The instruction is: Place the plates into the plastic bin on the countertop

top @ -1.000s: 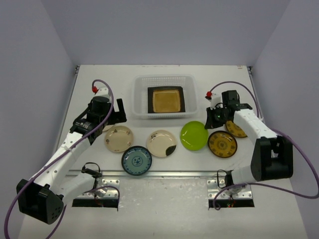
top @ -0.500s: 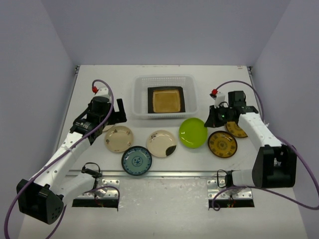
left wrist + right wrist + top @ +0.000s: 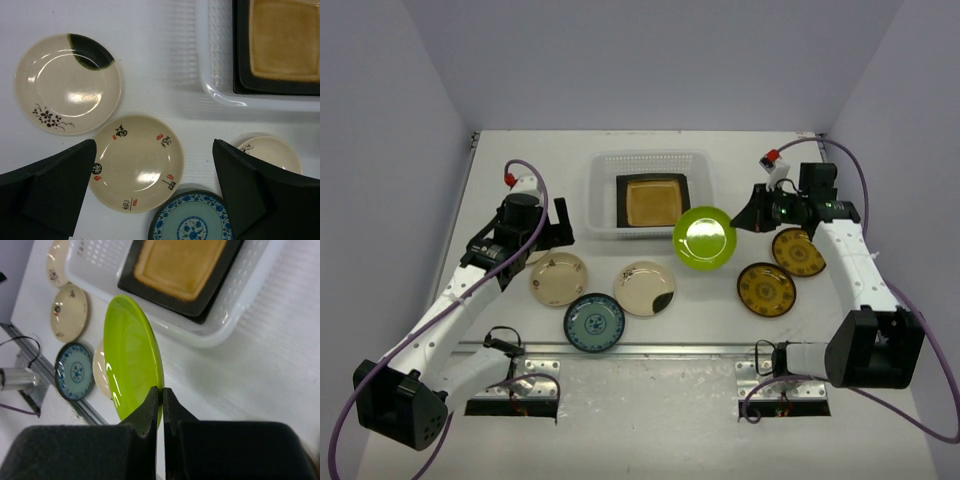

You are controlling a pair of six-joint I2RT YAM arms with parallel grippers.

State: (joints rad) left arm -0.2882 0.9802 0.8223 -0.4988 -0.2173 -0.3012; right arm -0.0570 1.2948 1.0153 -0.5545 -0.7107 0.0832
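We see the right claw (image 3: 161,390) pinching the green plate (image 3: 132,357) by its right rim. The plate lies near level, face up, and reaches left from the claw to the near right corner of the bin (image 3: 603,190), off the counter (image 3: 520,160). We cannot tell whether it touches the bin. An amber plate (image 3: 653,200) lies flat inside. The left claw (image 3: 155,150) is spread wide over a cream plate (image 3: 137,165). One finger hides part of a small dish (image 3: 267,150), and the blue plate (image 3: 190,225) is cut off below.
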